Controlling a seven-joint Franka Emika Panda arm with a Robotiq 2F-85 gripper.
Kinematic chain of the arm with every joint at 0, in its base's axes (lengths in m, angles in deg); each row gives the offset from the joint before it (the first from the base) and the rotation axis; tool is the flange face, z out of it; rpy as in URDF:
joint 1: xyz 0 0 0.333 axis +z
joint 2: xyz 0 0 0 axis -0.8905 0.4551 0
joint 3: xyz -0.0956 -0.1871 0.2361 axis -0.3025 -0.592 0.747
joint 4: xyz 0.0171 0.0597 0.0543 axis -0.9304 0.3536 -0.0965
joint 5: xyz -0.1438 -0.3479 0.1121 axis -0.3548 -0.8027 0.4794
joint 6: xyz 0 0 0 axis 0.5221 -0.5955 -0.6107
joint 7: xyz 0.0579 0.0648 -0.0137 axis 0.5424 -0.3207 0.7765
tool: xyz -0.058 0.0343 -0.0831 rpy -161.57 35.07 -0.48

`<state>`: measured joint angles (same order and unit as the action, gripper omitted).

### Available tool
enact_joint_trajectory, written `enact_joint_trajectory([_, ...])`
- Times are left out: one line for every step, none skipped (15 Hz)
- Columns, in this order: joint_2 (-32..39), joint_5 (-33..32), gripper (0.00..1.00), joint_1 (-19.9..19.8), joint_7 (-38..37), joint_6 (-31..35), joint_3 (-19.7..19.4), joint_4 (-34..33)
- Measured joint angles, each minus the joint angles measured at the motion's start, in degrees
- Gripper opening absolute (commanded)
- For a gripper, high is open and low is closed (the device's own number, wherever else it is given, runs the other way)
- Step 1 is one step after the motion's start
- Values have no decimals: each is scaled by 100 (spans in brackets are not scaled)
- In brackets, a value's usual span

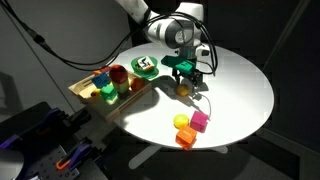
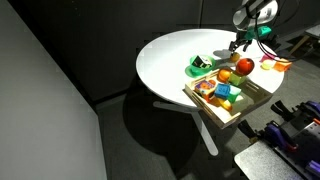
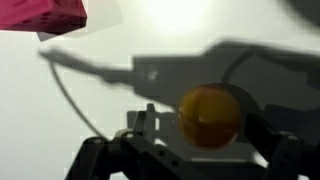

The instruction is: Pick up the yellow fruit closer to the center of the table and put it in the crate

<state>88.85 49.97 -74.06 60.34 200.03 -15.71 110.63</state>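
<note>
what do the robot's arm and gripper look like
The arm has smooth, rounded white links ending in a glossy silver-grey wrist section. Below that sits a bright green block. The gripper is black, and its two fingers look dark and blocky in the wrist view. A thin black cable loops beside the wrist. No markings are readable.

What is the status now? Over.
Gripper open, hovering above table. Yellow fruit between fingers, not yet gripped. Green dish sits near route to crate.
</note>
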Motion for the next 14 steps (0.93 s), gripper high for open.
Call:
enact_joint_trajectory([46,-11,75,3,-2,0,0,-39])
enact_joint_trajectory([89,-18,74,7,-5,0,0,-77])
enact_joint_trajectory([125,-24,66,12,-8,0,0,-107])
enact_joint_trajectory([156,-28,58,16,-16,0,0,-136])
enact_joint_trajectory([185,-36,49,21,-36,0,-2,-169])
enact_joint_trajectory([213,-54,42,29,-76,0,-9,-202])
enact_joint_trajectory([228,-68,41,41,-121,-2,-24,-231])
enact_joint_trajectory([229,-82,41,54,-188,-11,-40,-248])
enact_joint_trajectory([229,-107,41,71,-263,-17,-63,-257])
enact_joint_trajectory([227,-134,41,93,-352,-28,-95,-266])
enact_joint_trajectory([217,-163,41,122,-447,-63,-143,-271])
enact_joint_trajectory([196,-201,41,156,-542,-118,-200,-272])
enact_joint_trajectory([167,-241,41,189,-625,-191,-260,-272])
enact_joint_trajectory([119,-274,41,217,-687,-314,-316,-272])
